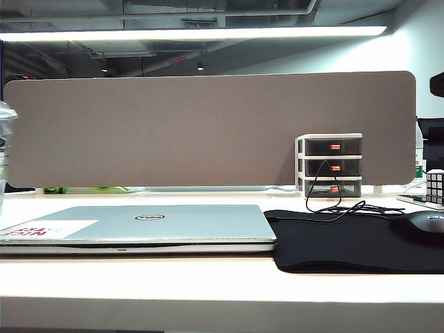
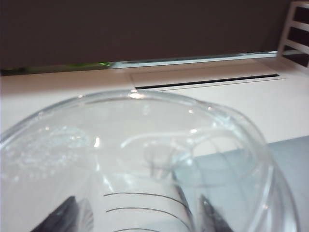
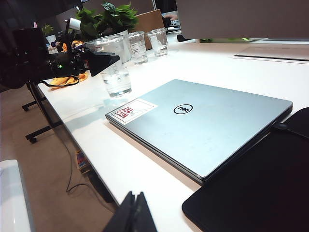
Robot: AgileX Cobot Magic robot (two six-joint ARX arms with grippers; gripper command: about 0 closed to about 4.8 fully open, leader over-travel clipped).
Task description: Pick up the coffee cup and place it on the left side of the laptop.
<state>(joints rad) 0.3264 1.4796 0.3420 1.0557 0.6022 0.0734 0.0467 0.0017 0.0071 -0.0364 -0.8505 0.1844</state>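
The coffee cup [image 2: 145,145], clear plastic with a domed lid, fills the left wrist view. My left gripper [image 2: 137,220] is shut on it, with a dark finger [image 2: 63,217] on each side of its wall. In the right wrist view the cup [image 3: 116,77] stands upright just off the sticker corner of the closed silver laptop [image 3: 207,121]; I cannot tell whether its base touches the table. The exterior view catches only a sliver of the cup [image 1: 5,121] at its left border, left of the laptop [image 1: 173,225]. My right gripper [image 3: 134,212] hangs shut and empty off the table's near edge.
Two more clear cups [image 3: 137,46] and a potted plant [image 3: 108,14] stand behind the held cup. A black mouse pad [image 1: 347,239] with a mouse [image 1: 420,225] lies right of the laptop. A grey drawer organizer [image 1: 330,165] and a brown partition [image 1: 208,128] stand at the back.
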